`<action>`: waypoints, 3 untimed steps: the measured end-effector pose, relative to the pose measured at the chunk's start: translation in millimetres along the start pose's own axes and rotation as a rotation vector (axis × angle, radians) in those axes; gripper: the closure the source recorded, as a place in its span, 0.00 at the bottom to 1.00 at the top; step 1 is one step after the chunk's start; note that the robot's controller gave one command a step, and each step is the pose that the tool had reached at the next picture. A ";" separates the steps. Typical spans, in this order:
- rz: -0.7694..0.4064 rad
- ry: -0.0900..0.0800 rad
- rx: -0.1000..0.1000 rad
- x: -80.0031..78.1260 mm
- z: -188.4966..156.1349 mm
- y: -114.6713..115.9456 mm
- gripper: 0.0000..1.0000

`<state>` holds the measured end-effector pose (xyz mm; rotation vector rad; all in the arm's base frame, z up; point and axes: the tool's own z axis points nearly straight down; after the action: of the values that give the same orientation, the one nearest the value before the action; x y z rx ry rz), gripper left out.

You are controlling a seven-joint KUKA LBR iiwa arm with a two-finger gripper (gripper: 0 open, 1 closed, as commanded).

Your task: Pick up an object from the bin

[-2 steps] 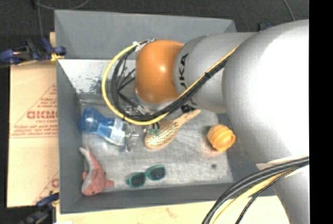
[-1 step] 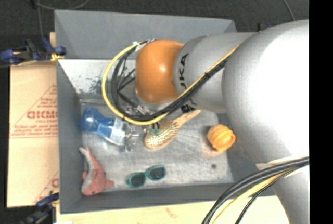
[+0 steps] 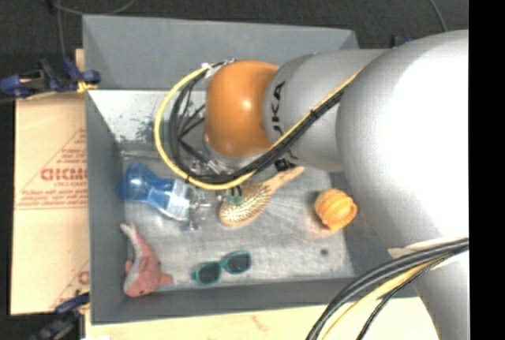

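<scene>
In the grey bin the gripper is seen at a blue bottle left of centre; its opening cannot be told. The bottle is judged light and slippery, best gripped across the neck

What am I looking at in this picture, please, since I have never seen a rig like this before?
The large silver shape coming in from the right is a robot arm. The orange cover and the looping cables are parts of its wrist. A single camera looks down from above, a little to one side, into a grey metal bin of loose things, and the arm's job is to pick one out.

The gripper hangs under the wrist, low in the bin and largely hidden, so I cannot tell whether it holds anything. Nearest to it are a blue plastic bottle on the picture's left and a wooden hairbrush on the right. Further off lie a small orange pumpkin-like toy, green sunglasses and a pink toy figure.
</scene>
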<state>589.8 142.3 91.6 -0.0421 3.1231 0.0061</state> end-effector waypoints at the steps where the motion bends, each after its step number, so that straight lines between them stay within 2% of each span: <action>1: 0.001 0.000 0.000 0.0 0.0 0.0 1.00; 3: 0.002 0.000 0.000 0.0 0.0 0.1 1.00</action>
<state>589.8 142.4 91.6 -0.0390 3.1232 0.0063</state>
